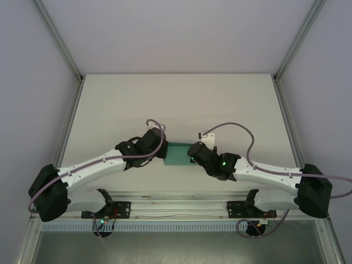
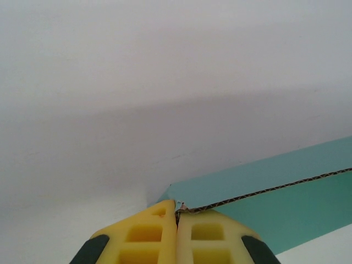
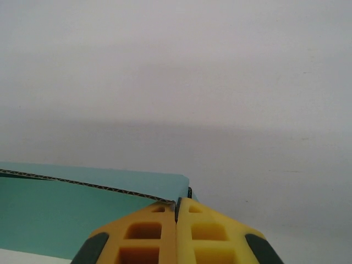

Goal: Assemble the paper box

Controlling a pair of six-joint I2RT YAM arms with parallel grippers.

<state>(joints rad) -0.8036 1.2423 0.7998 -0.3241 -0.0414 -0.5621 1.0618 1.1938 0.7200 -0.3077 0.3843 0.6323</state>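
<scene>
Paper box pinched between left pincer and right pincer.

One paper box, one left hand, one right hand.

Far half of the surface is open, bounded by side walls. Centre is blocked: paper box pinched between left hand and right hand.
</scene>
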